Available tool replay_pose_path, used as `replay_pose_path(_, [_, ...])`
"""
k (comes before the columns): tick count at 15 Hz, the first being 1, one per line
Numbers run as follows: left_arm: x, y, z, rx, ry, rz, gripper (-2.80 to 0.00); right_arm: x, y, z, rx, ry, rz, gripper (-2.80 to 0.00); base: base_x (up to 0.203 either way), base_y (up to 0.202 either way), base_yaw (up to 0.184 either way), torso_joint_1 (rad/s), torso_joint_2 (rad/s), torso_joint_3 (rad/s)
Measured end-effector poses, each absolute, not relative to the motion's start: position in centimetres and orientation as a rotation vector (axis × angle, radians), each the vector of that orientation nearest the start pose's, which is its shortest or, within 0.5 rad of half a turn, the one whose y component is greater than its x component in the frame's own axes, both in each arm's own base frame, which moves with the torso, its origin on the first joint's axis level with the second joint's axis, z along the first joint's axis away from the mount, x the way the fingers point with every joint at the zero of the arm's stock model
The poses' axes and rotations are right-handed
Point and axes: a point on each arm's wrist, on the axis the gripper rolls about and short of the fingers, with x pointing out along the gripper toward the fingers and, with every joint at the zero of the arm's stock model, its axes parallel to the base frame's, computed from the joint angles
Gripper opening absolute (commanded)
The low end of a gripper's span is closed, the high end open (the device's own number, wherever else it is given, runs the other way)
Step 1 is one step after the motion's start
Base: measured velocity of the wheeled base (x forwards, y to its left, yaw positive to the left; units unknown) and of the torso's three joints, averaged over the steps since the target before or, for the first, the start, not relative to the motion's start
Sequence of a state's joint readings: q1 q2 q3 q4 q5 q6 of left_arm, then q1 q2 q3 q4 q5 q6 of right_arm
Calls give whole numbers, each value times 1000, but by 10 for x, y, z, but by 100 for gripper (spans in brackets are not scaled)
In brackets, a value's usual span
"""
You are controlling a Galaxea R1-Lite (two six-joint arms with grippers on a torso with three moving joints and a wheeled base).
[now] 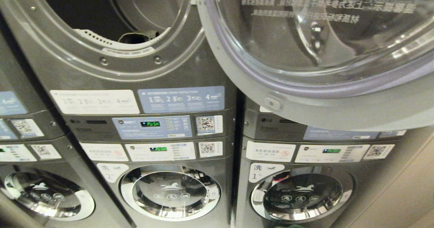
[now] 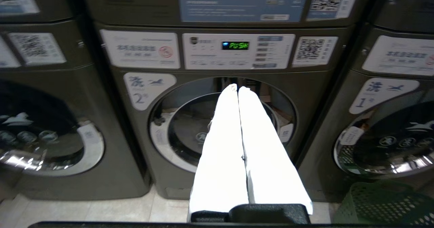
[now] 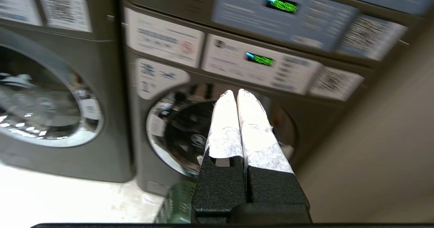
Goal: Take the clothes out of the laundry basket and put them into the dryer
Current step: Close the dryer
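While both grippers, left gripper (image 2: pixel 238 87) and right gripper (image 3: pixel 236 92), sit pinched closed and empty facing the washers, I see the dryer (image 1: pixel 112 34) open above, its door (image 1: pixel 305 68) swung right, green laundry basket (image 2: pixel 383 204) on floor.

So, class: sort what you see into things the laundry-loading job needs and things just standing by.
Needed for the job:
open dryer drum
dryer door
green laundry basket
left gripper
right gripper

Standing by:
washer 2
washer 1
QR stickers
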State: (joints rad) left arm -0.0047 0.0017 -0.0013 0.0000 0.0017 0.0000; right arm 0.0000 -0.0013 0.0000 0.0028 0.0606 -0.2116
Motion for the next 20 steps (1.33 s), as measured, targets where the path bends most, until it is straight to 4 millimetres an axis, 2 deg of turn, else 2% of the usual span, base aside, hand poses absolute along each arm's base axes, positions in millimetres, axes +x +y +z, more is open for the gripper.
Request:
replay_pose_path(6, [-23,0,76,0,0,-3,-280,-23,1,75,-212,-5,61,-280,1,8,-153,4,2,3])
replay_pose_path(20, [-23,0,76,0,1,-3,-280,-23,1,76,-207,-6,60,-280,0,0,0,2,1,176])
